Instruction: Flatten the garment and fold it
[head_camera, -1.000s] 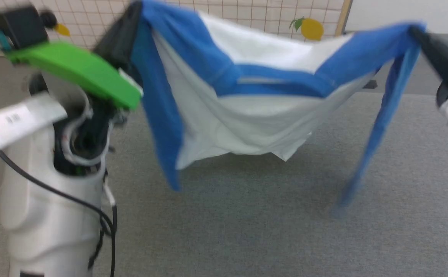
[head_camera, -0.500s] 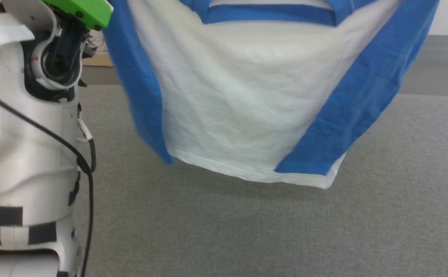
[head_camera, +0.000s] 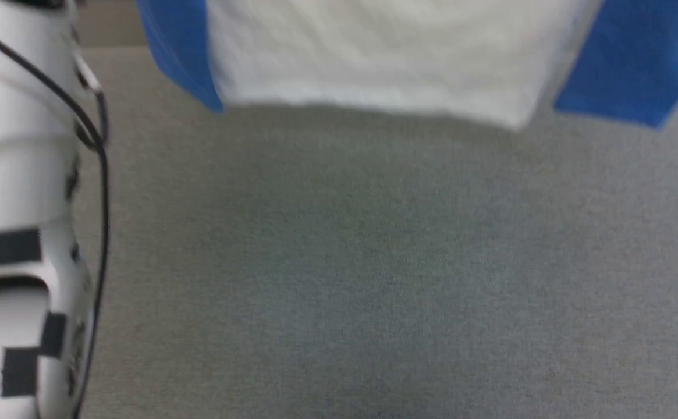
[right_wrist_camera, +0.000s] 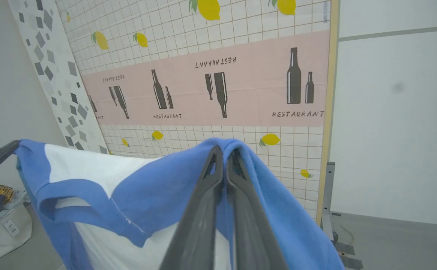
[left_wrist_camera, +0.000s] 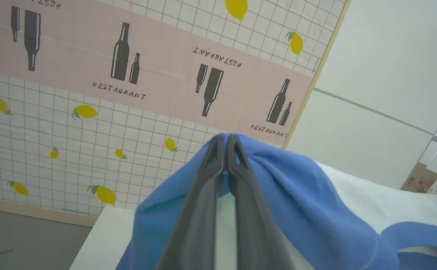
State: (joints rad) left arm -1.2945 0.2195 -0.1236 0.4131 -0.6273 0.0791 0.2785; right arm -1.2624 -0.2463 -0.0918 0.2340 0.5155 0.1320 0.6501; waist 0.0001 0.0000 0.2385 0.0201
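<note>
Now the left gripper (left_wrist_camera: 225,144) and right gripper (right_wrist_camera: 224,153) pinch the garment (head_camera: 373,58) up high (nothing folded yet); laying it flat seems next.

The head camera looks steeply down on a grey surface (head_camera: 373,262), with the hem of the shirt (head_camera: 373,58) along its top edge and a pale arm (head_camera: 13,145) at its left edge. Each wrist camera sits close behind its own tool, the left tool (left_wrist_camera: 225,148) and the right tool (right_wrist_camera: 224,152), looking along the fingers toward the patterned wall (left_wrist_camera: 158,75). Both wrist views share that wall and the shirt, which the head view also catches, and the right wrist view takes in the left tool's tip at its far left edge.
</note>
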